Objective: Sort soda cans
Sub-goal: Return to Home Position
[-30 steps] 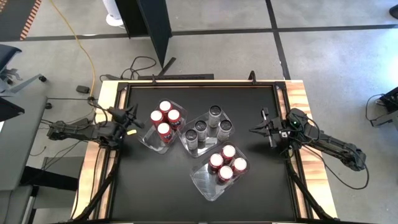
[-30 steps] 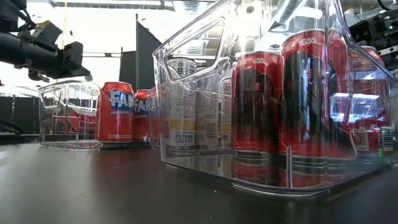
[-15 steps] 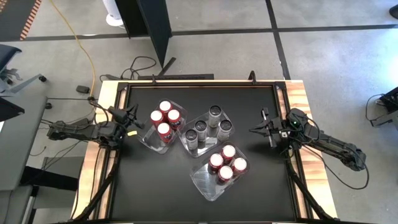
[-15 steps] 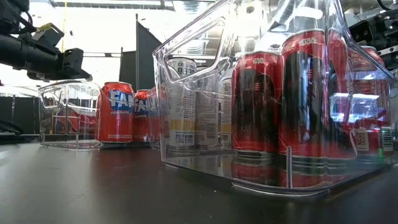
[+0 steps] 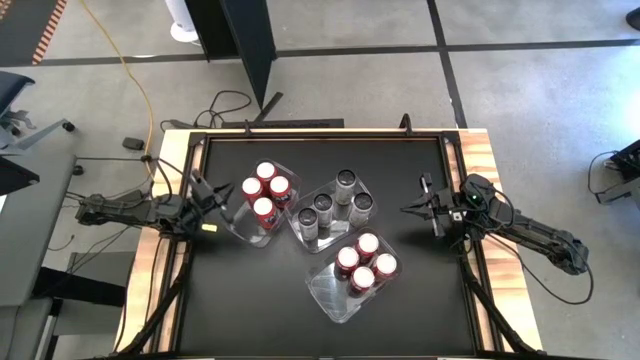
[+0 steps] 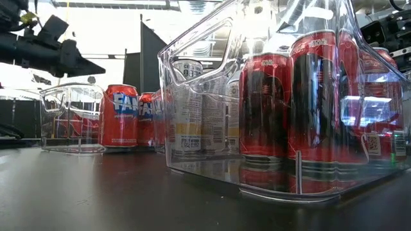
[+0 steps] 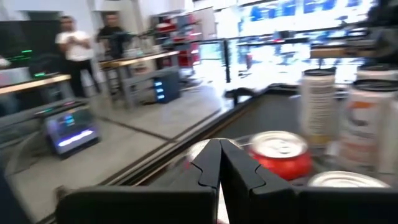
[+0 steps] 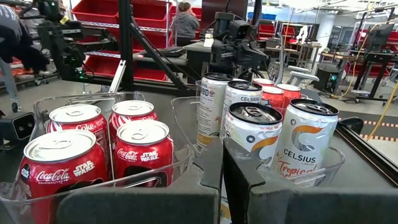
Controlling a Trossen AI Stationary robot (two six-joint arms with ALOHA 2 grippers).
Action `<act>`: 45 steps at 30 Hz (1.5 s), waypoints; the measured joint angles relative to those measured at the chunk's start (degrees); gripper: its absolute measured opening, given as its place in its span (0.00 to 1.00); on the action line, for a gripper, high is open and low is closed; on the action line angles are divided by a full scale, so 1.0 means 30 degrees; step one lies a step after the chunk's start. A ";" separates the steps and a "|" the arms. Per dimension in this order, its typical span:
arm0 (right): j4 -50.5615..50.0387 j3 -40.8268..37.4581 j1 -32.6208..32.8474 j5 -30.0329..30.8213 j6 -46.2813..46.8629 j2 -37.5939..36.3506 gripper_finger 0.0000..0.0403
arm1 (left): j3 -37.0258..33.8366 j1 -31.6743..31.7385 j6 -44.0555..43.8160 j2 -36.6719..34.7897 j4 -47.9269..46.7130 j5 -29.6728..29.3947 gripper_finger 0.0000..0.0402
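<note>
Hovering beside the trays (image 5: 330, 296), both grippers stay empty: left gripper (image 5: 213, 192) pinched closed just beside red cans (image 5: 265, 192); right gripper (image 5: 408, 207) closed, apart from silver cans (image 5: 335, 204).

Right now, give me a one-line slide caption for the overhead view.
Twelve soda cans sorted into three clear trays, red, silver-grey, red, with both arms waiting at the table's sides.

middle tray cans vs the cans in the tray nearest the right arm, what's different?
The middle tray cans have dark tops and white-silver Celsius bodies; the right-side tray cans have silver tops and red Coca-Cola bodies. The middle tray cans stand taller and slimmer in the right wrist view; the right-side tray cans are shorter and wider. Both are groups of four, upright, each in a clear plastic tray.
</note>
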 joint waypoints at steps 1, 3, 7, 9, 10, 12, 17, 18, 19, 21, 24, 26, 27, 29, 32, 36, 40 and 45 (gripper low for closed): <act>0.0000 0.0000 0.0007 0.0000 0.0000 0.0000 0.08 | 0.0000 0.0000 -0.0007 0.0000 0.0017 0.0521 0.00; 0.0000 0.0004 0.0000 0.0000 -0.0007 0.0000 0.08 | 0.0000 0.0000 -0.0001 0.0000 0.0036 0.1779 0.00; 0.0000 0.0001 0.0000 0.0000 -0.0002 0.0000 0.08 | -0.0015 0.0000 -0.0001 0.0000 0.0057 0.4588 0.00; 0.0000 -0.0001 0.0007 0.0000 -0.0007 0.0000 0.08 | -0.0015 0.0000 0.0211 0.0000 0.0054 0.5811 0.00; 0.0000 -0.0001 0.0001 0.0000 0.0000 -0.0006 0.08 | -0.0018 0.0000 0.0374 0.0000 0.0053 0.6325 0.00; 0.0000 -0.0001 0.0005 0.0000 -0.0007 0.0000 0.08 | -0.0022 0.0000 0.0598 0.0000 0.0050 0.7240 0.00; 0.0000 -0.0001 0.0000 0.0000 0.0000 0.0000 0.08 | -0.0036 0.0000 0.0845 0.0000 0.0040 0.9034 0.00; 0.0000 -0.0001 0.0007 0.0000 0.0000 -0.0006 0.08 | -0.0036 0.0000 0.0848 0.0000 0.0033 0.9329 0.00; 0.0000 0.0002 0.0007 0.0000 0.0000 0.0000 0.08 | -0.0036 0.0000 0.0846 0.0000 0.0020 0.9615 0.00; -0.0004 -0.0001 0.0007 0.0000 -0.0006 0.0000 0.08 | -0.0036 -0.0007 0.0852 0.0000 0.0007 1.0094 0.00; 0.0000 0.0000 0.0006 0.0000 -0.0007 0.0000 0.08 | -0.0036 -0.0007 0.0842 0.0000 -0.0001 1.0448 0.00; 0.0000 -0.0001 0.0000 0.0000 -0.0007 -0.0007 0.08 | -0.0044 0.0000 0.0692 0.0000 0.0006 1.0434 0.00; 0.0000 -0.0001 0.0007 0.0000 0.0000 -0.0007 0.08 | -0.0058 0.0000 0.0529 0.0000 0.0006 1.0434 0.00; -0.0005 0.0005 0.0000 0.0000 -0.0007 0.0000 0.08 | -0.0051 0.0000 0.0276 0.0000 0.0012 1.0426 0.00; -0.0002 0.0003 0.0005 -0.0002 -0.0007 0.0000 0.08 | -0.0051 0.0000 -0.0013 0.0000 0.0014 1.0419 0.00; -0.0001 0.0003 0.0007 0.0000 -0.0003 -0.0004 0.08 | -0.0055 0.0000 -0.0044 0.0000 0.0014 1.0397 0.00; 0.0000 0.0000 0.0007 0.0000 -0.0007 -0.0006 0.08 | -0.0058 0.0000 -0.0063 0.0000 0.0014 1.0377 0.00; -0.0003 -0.0001 0.0004 0.0000 -0.0004 0.0000 0.08 | -0.0058 0.0000 -0.0073 0.0000 0.0007 1.0368 0.00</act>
